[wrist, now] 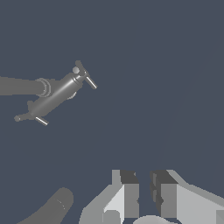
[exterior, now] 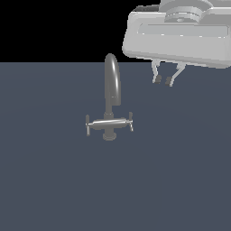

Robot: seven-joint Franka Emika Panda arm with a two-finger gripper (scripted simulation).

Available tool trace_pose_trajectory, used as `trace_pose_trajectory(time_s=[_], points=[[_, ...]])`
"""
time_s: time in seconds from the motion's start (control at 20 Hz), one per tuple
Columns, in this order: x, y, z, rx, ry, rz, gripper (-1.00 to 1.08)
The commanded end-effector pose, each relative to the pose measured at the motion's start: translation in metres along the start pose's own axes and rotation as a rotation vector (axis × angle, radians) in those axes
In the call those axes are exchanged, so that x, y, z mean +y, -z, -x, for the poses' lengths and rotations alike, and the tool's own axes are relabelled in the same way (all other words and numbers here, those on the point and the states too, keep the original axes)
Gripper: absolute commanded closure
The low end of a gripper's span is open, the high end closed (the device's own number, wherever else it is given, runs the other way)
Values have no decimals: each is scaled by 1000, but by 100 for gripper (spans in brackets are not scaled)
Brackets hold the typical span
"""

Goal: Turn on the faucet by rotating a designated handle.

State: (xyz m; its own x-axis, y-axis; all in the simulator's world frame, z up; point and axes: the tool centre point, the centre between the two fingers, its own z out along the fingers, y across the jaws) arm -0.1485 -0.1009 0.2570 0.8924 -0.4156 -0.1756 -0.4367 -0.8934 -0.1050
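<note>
Fingers of the gripper hung spread with a narrow gap between them, pinching nothing; they hovered in the air up and to the exterior view's right of the faucet, well apart from it. That faucet stood alone on the dark floor, near the middle of the exterior view; its arched spout rose from a round base, and a horizontal bar crossed low, with a thin handle at each end, one at the exterior view's left and one at its right. Judged by its looks, it was rigid metal, fixed at the base, smooth and likely slippery; only a handle should turn, so the hold belongs on one thin crossbar near its end, or a push against its side. Which handle was the designated one could not be told; the arm above the hand was cut off; in the wrist view the spout ran out of frame, and the handles' fine shape was hard to make out.
</note>
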Motion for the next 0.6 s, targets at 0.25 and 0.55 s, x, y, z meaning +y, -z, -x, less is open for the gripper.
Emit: trace_pose_trajectory(time_s=[0.25, 0.55], points=[[-48, -70, -68, 50, -275, -79, -36], [-43, -108, -117, 66, -294, -67, -54]])
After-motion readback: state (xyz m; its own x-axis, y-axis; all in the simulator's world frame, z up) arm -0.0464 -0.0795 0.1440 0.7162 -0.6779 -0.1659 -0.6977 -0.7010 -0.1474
